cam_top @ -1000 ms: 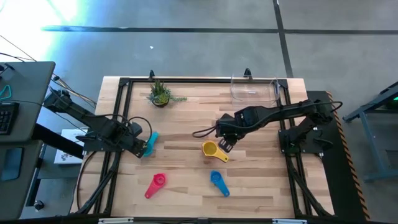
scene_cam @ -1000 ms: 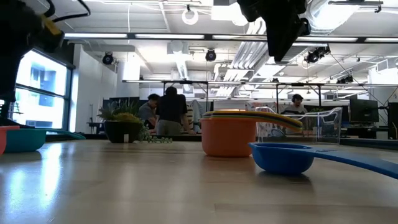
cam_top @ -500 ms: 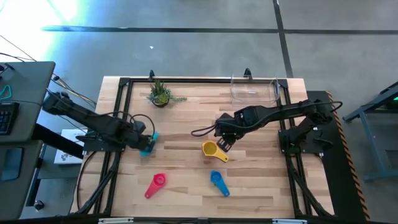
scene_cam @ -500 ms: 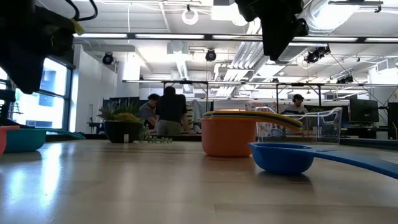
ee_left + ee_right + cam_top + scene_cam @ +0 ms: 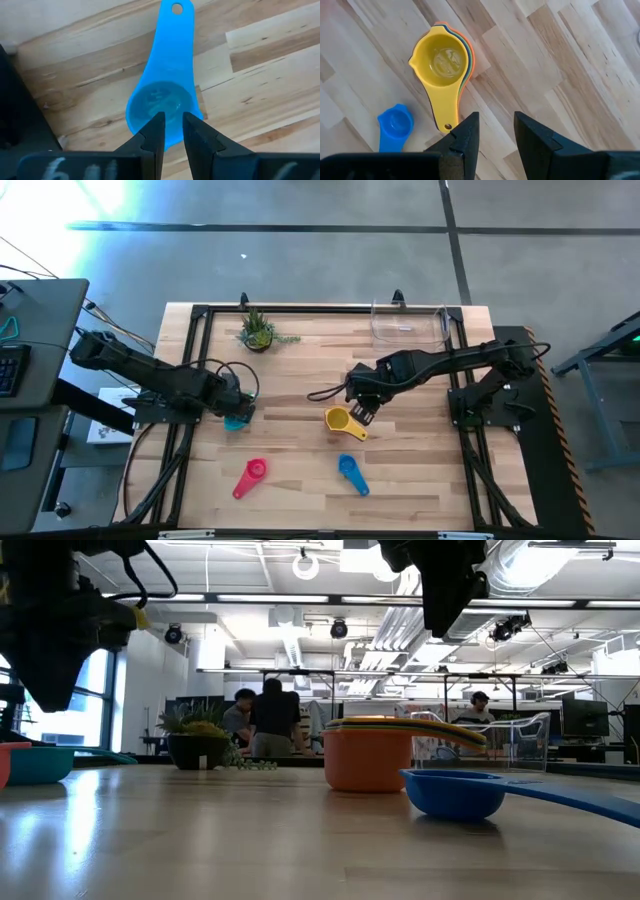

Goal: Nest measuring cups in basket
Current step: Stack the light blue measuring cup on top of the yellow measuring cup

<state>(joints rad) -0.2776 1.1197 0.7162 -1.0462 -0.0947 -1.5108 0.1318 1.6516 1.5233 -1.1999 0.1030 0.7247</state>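
Your left gripper (image 5: 237, 406) is sliding rightward over the teal cup (image 5: 238, 420) at the left side of the counter (image 5: 300, 480); a second ago the cup's handle was showing clear of the arm, and now you are covering nearly all of it from above. In the left wrist view the fingers (image 5: 155, 131) are standing slightly apart, straddling the near rim of the teal cup (image 5: 162, 102), with nothing between them yet. My reading is that you are lining up a grasp on this cup, so it is the next one to join the stack.

Your right gripper (image 5: 362, 411) is hanging in the same spot just beside the yellow cup (image 5: 340, 421) near the middle of the counter. Its fingers (image 5: 466, 136) are parted and empty above the bare wood. The yellow cup (image 5: 442, 62) is sitting on top of an orange-red cup (image 5: 368, 758), with more rims peeking out beneath it.

The teal cup's long axis is running from the bowl under your fingers out to the handle hole, away from the wrist. The yellow cup's handle is pointing toward the near right, to the right of the blue cup (image 5: 350, 473). The pink cup (image 5: 250, 477) is lying near the front, left of the blue one. The basket (image 5: 408, 324) is waiting at the far right corner, well apart from every cup.
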